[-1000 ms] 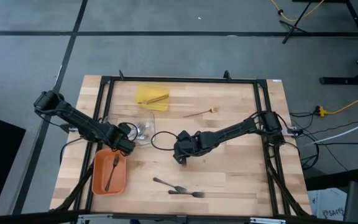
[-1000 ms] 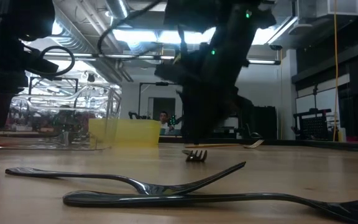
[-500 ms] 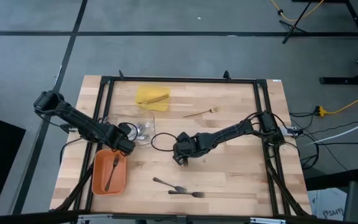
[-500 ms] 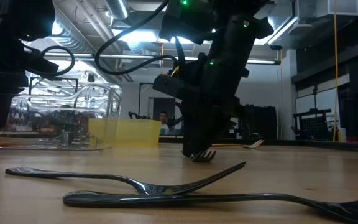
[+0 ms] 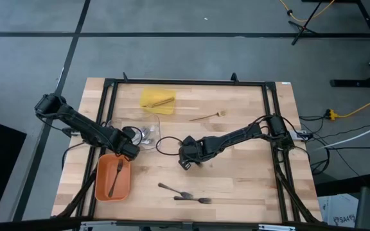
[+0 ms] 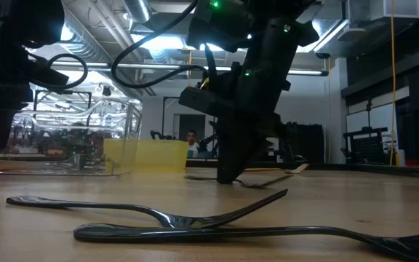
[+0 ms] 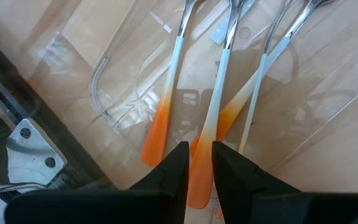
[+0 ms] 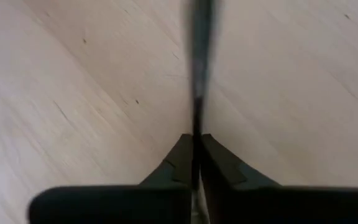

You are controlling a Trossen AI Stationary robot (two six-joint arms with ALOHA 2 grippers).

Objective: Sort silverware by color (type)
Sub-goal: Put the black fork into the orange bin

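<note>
Nearest the counter's front edge lie two dark forks point(image 5: 184, 195), crossed and touching, not yet sorted; in the low view they point(image 6: 195, 218) fill the foreground. Just behind them, mid-counter, the right gripper point(image 5: 186, 163) is down at the wood with its fingers point(image 8: 185, 158) pinched shut on the handle of another dark fork point(image 8: 199, 68), which runs straight out from between them. So the step in hand looks like the pick-up of a dark fork. The low view shows the right arm point(image 6: 249, 94) leaning over the spot and the thin fork point(image 6: 257, 182) lying near level on the counter point(image 5: 249, 179).

The next move, as I judge it, calls for a clean lift and a carry across to the orange tray point(image 5: 101, 186), where one dark fork point(image 5: 115, 176) already lies. The left gripper point(image 5: 131, 151) hangs just beside that tray's far corner, over the clear tray point(image 5: 154, 119), and could crowd the approach. Its fingers point(image 7: 173, 171) stand a little apart with nothing between them, above silver pieces with orange tips point(image 7: 160, 124) inside the clear tray.

Farther back, the yellow tray point(image 5: 148, 97) holds gold-coloured pieces point(image 5: 162, 102), and one gold-coloured utensil point(image 5: 207, 116) lies loose on the counter toward the far right, well apart from everything, not yet sorted
</note>
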